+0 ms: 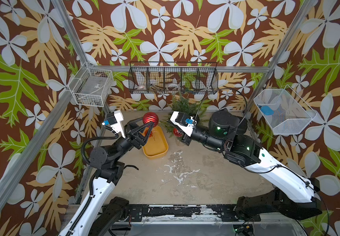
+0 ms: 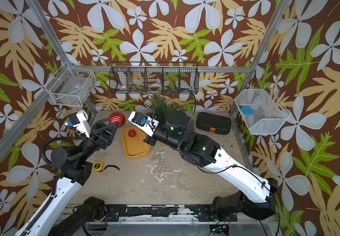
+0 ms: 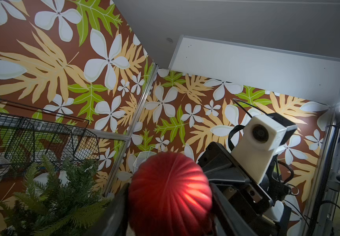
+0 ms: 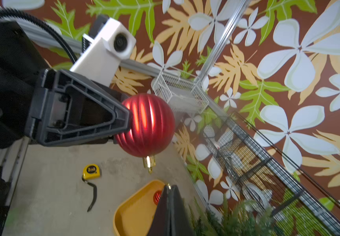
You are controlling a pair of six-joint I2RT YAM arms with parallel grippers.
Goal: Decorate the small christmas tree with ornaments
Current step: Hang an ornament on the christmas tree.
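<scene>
My left gripper (image 1: 150, 122) is shut on a ribbed red ornament (image 1: 150, 118), held above the table with its gold cap (image 4: 149, 163) pointing toward the right arm. The small christmas tree (image 1: 183, 106) stands at the back, just behind my right wrist. My right gripper (image 4: 169, 189) is shut, its tips over the far edge of the yellow tray (image 2: 136, 155). A gold speck sits at the tips; I cannot tell whether it is pinched. A glittery red ornament (image 2: 132, 133) lies in the tray. Another (image 1: 177, 132) shows by the tree's lower branches, half hidden.
A yellow tape measure (image 2: 98, 166) lies near the left arm's base. A black case (image 2: 213, 123) sits at the back right. A black wire basket (image 1: 173, 80) hangs above the tree, and white wire baskets (image 1: 92, 86) hang on the side walls.
</scene>
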